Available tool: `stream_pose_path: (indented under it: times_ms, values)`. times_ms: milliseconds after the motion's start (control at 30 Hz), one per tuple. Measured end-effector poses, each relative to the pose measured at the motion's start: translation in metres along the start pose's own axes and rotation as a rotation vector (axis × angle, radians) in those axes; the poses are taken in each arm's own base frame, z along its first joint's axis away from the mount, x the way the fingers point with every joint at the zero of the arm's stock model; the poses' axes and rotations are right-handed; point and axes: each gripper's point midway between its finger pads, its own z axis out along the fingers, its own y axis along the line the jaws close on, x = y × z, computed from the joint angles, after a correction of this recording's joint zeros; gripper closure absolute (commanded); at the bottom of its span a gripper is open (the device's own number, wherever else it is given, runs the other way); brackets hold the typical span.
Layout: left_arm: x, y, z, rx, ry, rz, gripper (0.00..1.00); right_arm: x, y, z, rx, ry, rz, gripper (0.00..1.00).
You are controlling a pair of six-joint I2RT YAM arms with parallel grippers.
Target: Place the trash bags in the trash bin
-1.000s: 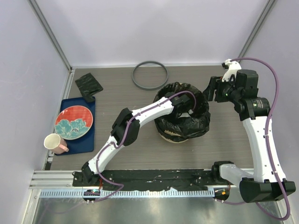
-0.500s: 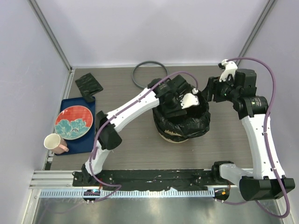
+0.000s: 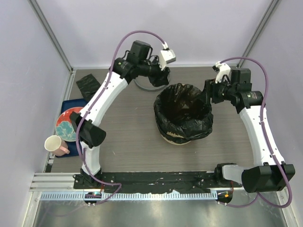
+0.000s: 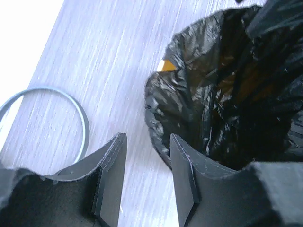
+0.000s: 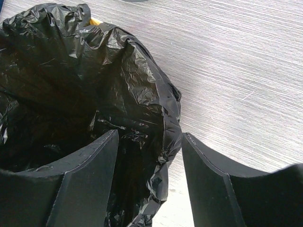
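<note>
At the far left of the top view, a pink mug (image 3: 53,144) is standing beside a blue tray (image 3: 67,105), which is carrying a red and blue patterned plate (image 3: 68,125). Above them, toward the upper left, a folded black trash bag (image 3: 87,85) is lying flat on the desk (image 3: 128,137), well apart from the bin.

The left tool (image 4: 147,139) is hanging near the back of the desk with its fingers apart and nothing between them. It is hovering between a grey ring (image 4: 87,127) lying on the desk and the bin.

At centre, the trash bin (image 3: 176,140) is standing upright. A large crinkly trash bag (image 3: 185,124) is lining it, with its mouth open and its edge draping over the rim.

At the right, the right tool (image 5: 150,137) is hovering at the bin's right rim with its fingers apart and gripping nothing. Whether it is touching the film cannot be told.
</note>
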Motion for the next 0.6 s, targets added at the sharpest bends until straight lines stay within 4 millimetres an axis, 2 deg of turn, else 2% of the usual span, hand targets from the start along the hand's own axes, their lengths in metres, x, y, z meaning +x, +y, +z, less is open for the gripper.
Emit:
stream_pose_path:
  times_ms: [100, 200, 400, 600]
  values:
    - [-0.002, 0.018, 0.004, 0.039, -0.072, -0.005, 0.45, 0.002, -0.001, 0.004, -0.004, 0.013, 0.004, 0.38]
    - [-0.005, 0.011, 0.019, 0.116, -0.112, 0.013, 0.41, 0.004, -0.002, 0.007, -0.007, 0.022, 0.008, 0.39]
    - [-0.004, -0.006, 0.049, 0.234, -0.155, 0.065, 0.4, 0.007, -0.005, 0.014, -0.01, 0.043, 0.017, 0.39]
    - [-0.001, -0.006, 0.067, 0.249, -0.173, 0.131, 0.35, 0.01, -0.007, 0.02, -0.012, 0.059, 0.024, 0.41]
